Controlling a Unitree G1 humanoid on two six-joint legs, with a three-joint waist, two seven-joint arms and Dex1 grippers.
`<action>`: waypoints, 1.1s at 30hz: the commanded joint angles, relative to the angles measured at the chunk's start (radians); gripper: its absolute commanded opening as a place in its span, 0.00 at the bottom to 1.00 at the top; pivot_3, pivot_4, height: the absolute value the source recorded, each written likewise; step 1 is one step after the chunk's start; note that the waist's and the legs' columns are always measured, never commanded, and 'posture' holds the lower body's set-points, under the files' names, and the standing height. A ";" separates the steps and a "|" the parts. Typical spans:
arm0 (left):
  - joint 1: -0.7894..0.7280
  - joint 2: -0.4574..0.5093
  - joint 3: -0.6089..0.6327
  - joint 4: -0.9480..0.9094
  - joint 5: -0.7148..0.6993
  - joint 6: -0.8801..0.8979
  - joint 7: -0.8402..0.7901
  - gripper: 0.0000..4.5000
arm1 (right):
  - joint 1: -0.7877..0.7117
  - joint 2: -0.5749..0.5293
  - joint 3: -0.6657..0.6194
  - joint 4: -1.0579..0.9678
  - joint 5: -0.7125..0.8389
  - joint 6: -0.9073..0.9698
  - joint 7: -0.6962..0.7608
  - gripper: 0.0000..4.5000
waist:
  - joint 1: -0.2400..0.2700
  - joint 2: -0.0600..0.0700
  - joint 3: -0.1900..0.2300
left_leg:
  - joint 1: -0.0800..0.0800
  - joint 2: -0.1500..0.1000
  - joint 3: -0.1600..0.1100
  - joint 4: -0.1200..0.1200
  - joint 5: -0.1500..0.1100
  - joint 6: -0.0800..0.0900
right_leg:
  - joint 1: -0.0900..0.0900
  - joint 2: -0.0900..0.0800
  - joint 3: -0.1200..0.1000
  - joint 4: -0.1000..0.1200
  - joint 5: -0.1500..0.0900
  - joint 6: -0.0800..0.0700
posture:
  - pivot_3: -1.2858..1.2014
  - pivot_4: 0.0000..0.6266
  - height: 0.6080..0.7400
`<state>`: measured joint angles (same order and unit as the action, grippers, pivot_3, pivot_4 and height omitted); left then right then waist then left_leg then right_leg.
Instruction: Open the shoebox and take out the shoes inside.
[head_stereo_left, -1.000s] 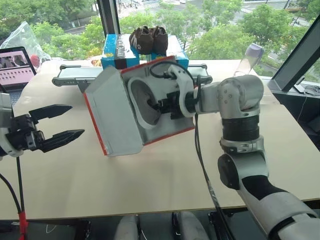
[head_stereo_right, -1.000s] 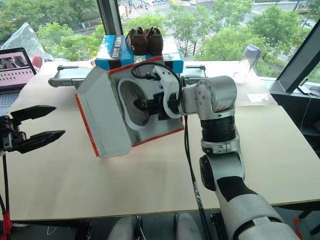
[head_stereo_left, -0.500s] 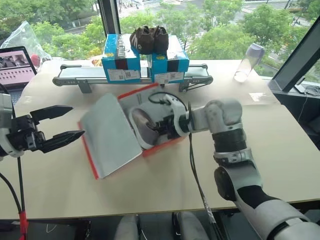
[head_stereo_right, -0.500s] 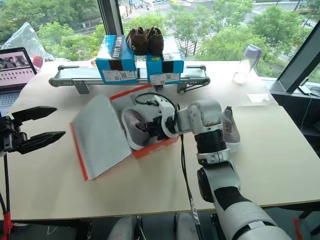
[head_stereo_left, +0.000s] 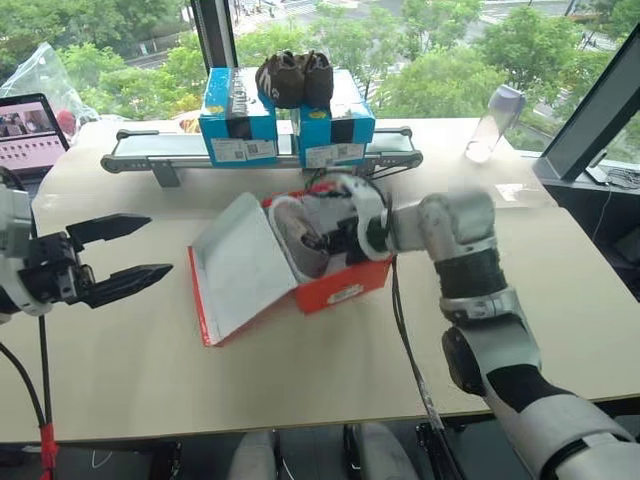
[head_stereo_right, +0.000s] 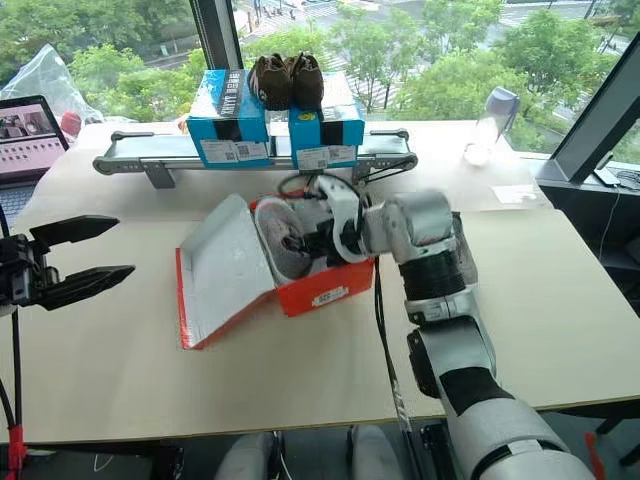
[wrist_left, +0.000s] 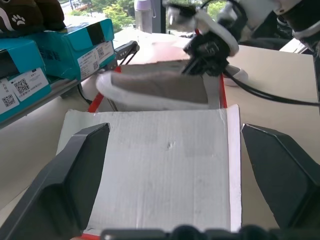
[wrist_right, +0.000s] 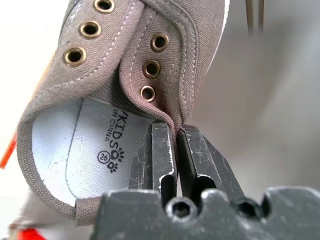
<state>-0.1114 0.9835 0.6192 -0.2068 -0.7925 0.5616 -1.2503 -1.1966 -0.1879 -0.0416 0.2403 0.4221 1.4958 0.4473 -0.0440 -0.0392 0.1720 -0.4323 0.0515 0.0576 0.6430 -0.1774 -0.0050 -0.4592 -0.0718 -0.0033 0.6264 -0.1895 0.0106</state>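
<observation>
The red shoebox (head_stereo_left: 338, 283) stands on the table's middle, its lid (head_stereo_left: 241, 266) hanging open to the left with the white inside showing. My right gripper (wrist_right: 176, 131) reaches into the box from the right and is shut on the collar of a grey-taupe shoe (wrist_right: 140, 45) with a white sole. That shoe (head_stereo_left: 297, 233) stands tilted at the box's left end, partly above the rim. My left gripper (head_stereo_left: 160, 245) hovers open to the left of the lid, apart from it, pointing at the box. In the left wrist view the lid (wrist_left: 165, 170) lies between its fingers (wrist_left: 65, 175).
Two blue boxes (head_stereo_left: 240, 120) sit on a grey rack (head_stereo_left: 150, 155) at the back, with dark brown shoes (head_stereo_left: 293, 78) on top. A laptop (head_stereo_left: 30, 125) is far left, a clear bottle (head_stereo_left: 492, 122) back right. Bare tabletop (head_stereo_left: 300, 380) lies in front of the box.
The shoebox, lifted and tipped toward me a second ago, has come down and now rests on the table. My right gripper kept hold of the shoe. The left gripper stayed put.
</observation>
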 joint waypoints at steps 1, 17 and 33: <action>-0.014 0.017 0.003 -0.019 -0.019 -0.017 -0.018 1.00 | -0.060 0.003 -0.079 -0.048 0.036 0.032 -0.011 0.01 | 0.001 0.000 0.000 | 0.000 0.000 0.000 0.000 0.000 0.000 | 0.000 0.000 0.000 0.000 0.000 0.000 | 0.52 0.24 1.00; -0.089 0.023 -0.067 0.028 -0.004 -0.024 -0.050 1.00 | -0.138 -0.206 -0.167 -0.028 -0.010 -0.005 -0.049 0.01 | 0.008 0.000 0.000 | -0.003 -0.002 -0.001 0.000 0.000 0.000 | 0.000 -0.003 -0.002 -0.002 0.000 0.000 | 0.52 0.24 1.00; -0.151 0.033 -0.130 0.037 -0.015 -0.018 -0.077 1.00 | 0.131 -0.620 0.042 0.009 -0.081 -0.159 0.135 0.01 | -0.001 0.000 0.000 | -0.003 -0.002 0.001 -0.001 0.000 0.001 | -0.001 -0.002 0.000 -0.002 -0.001 0.001 | 0.52 0.24 1.00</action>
<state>-0.2380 0.9908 0.4813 -0.1566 -0.7899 0.5446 -1.3214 -1.0675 -0.7937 0.0132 0.3061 0.3289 1.3513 0.5637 -0.0454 -0.0391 0.1723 -0.4350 0.0497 0.0581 0.6422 -0.1779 -0.0040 -0.4604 -0.0734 -0.0033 0.6246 -0.1905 0.0113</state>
